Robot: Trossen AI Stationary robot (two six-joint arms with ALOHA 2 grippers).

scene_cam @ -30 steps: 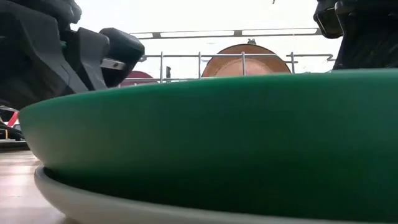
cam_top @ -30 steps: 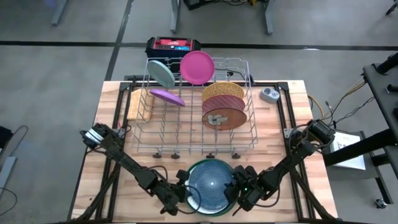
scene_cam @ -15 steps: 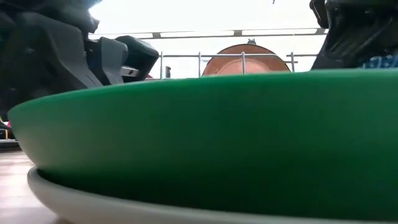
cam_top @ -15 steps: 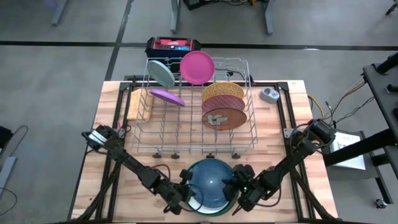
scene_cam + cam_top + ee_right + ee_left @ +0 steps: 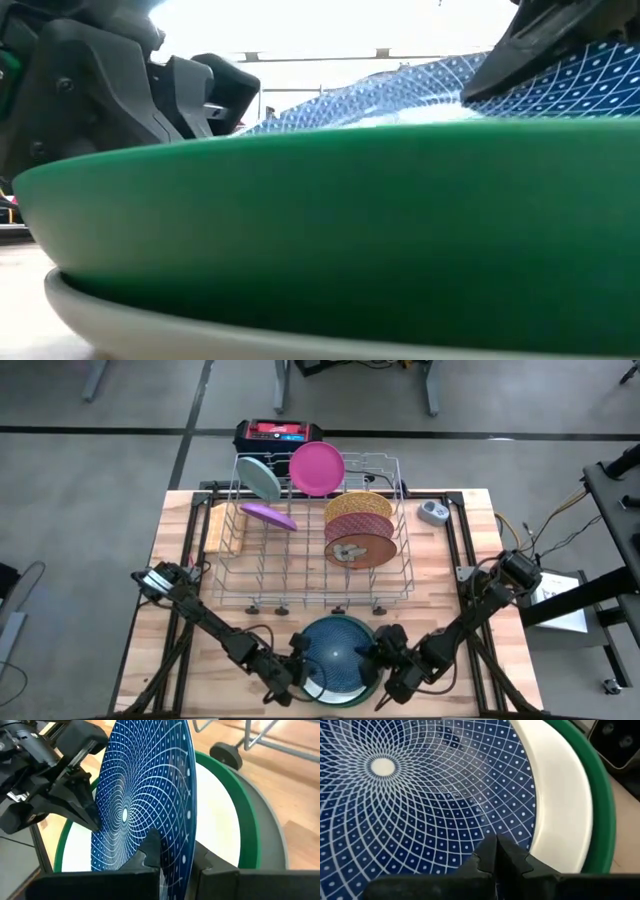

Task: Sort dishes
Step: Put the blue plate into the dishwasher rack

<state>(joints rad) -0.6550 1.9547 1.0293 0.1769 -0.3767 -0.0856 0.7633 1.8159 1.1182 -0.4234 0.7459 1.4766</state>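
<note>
1. The silver wire dish rack [image 5: 315, 530] stands on the wooden table [image 5: 470, 560], and I place everything else from it.
2. At the rack's far left corner a pale blue round plate [image 5: 260, 478] leans upright, and just below it, inside the rack, a purple round plate [image 5: 268, 515] lies tilted.
3. A pink round plate [image 5: 318, 467] stands upright on the rack's far edge, near the middle.
4. In the right part of the rack three patterned plates stand close together: a yellow one [image 5: 358, 505], a maroon one [image 5: 358, 526] and a brown one [image 5: 360, 549].
5. In front of the rack, at the table's near edge, the left gripper [image 5: 300, 660] has its fingers [image 5: 492, 862] pressed together on the left rim of a blue round plate with a white net pattern [image 5: 338, 650].
6. This blue plate is tilted up over a stack: a white plate [image 5: 560, 800] inside a green plate [image 5: 330, 230], with a pale grey plate [image 5: 150, 325] at the bottom.
7. The right gripper [image 5: 385, 658] clamps the blue plate's right rim between its fingers [image 5: 150, 850].
</note>
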